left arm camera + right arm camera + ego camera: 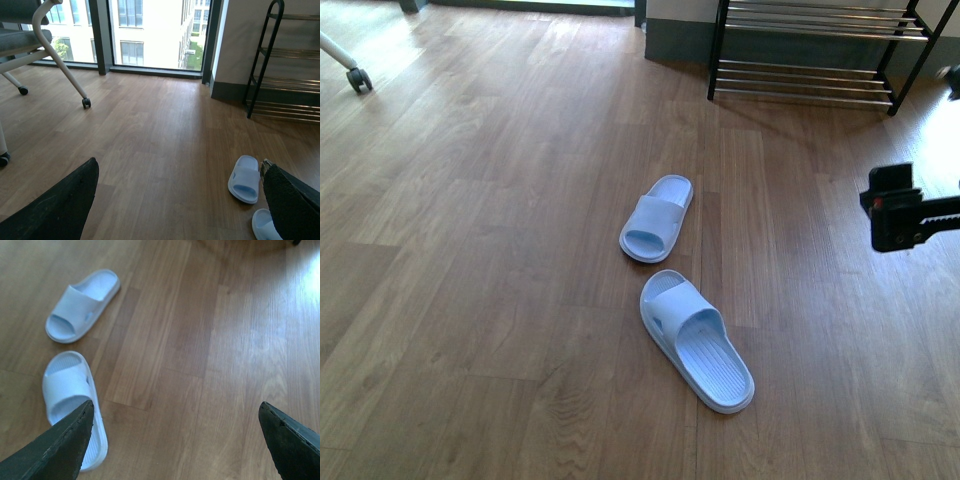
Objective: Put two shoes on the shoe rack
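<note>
- Shoes: two pale-blue slides on wood floor (470, 250). Near slide (695, 340) and far slide (657, 217) both lie well short of shoe rack (810, 50).
- R gripper (176, 407): jaws wide, empty.
- L gripper (179, 169): jaws wide, empty.
- Key relation: near slide lies left of R gripper, long axis diagonal, toe end away from me. I judge R arm nearer.

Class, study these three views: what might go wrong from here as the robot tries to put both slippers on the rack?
1. The near slipper and far slipper lie close together at different angles; the open right end effector closing on one may nudge the other.
2. The shoe rack has thin bars with gaps, so a slipper set down askew might tilt or slip through.
3. The rack stands well beyond both slippers, so reach may fall short.
</note>
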You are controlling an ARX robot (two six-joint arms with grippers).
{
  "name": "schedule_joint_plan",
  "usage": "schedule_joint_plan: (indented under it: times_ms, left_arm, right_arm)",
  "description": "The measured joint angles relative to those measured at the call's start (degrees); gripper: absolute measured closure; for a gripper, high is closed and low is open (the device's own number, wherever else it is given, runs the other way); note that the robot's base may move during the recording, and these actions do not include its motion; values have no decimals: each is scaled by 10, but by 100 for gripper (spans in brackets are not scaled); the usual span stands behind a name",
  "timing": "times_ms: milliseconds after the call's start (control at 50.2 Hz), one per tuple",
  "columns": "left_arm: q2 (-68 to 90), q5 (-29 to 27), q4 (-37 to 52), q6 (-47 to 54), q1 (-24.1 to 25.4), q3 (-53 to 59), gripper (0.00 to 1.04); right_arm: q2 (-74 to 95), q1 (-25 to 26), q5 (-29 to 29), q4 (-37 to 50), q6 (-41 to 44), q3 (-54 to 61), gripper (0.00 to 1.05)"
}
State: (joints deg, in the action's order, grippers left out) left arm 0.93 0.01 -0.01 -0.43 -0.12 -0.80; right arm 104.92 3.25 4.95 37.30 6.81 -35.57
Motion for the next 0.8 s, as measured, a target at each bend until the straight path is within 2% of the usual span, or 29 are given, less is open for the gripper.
schedule_joint_plan:
  times_ms: [259,438,796]
  left_arm:
    - [0,0,0,0,0,0,9]
    - [0,0,0,0,0,0,9]
    - [0,0,0,0,0,0,9]
  right_arm:
    - [188,2,27,30,20,-72,9]
    - [249,-3,30,35,27,-98,9]
    - [405,-41,39,27,20,-181,9]
